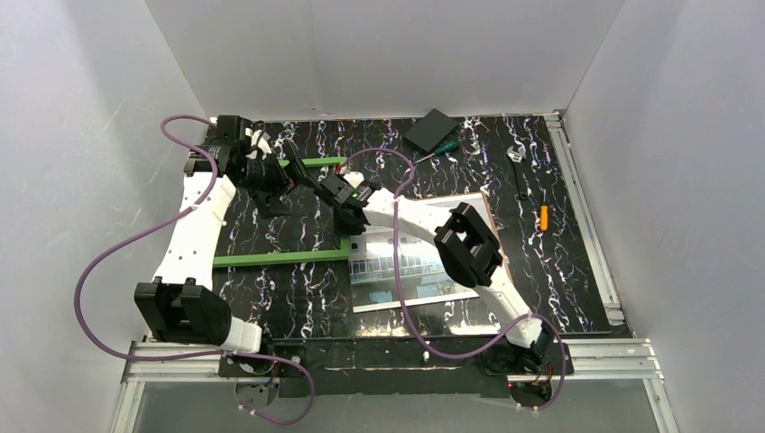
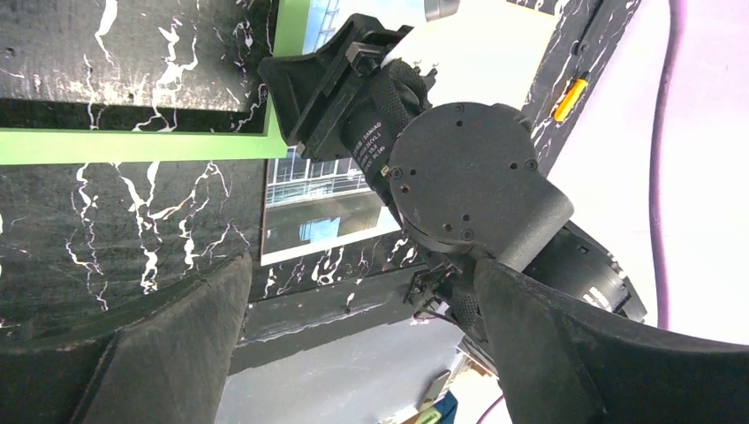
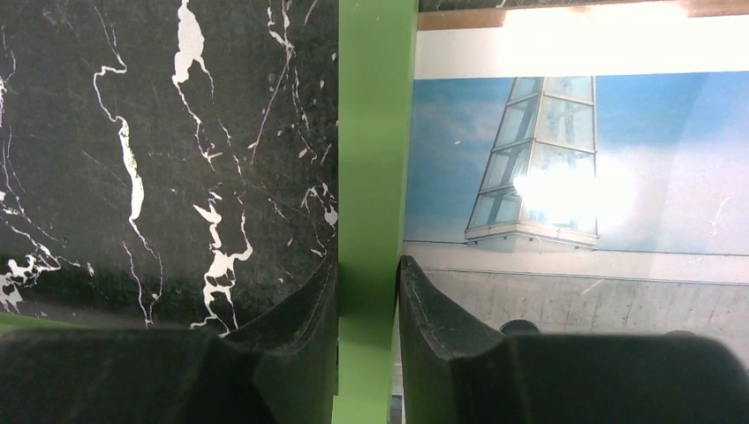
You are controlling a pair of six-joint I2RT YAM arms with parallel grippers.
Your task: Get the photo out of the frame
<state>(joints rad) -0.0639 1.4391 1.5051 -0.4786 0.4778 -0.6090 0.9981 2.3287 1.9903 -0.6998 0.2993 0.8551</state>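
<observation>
Only the right wrist view shows the right fingers point(image 3: 442, 327) pinched on the green bar of the frame point(image 3: 375, 132), with the photo point(image 3: 548, 159) lying flat just beside it on the table point(image 1: 541, 262). The left wrist view shows the left fingers point(image 2: 177, 353) spread wide and empty. The lettering point(image 2: 375, 141) on the right arm point(image 2: 468, 185) there is too small to read.

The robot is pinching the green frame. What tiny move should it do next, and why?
Probably slide the frame a little away from the photo. The right fingers are shut on the frame's side bar, the table shows through the frame's opening, and the photo's edge lies right against that bar, perhaps tucked under it.
</observation>
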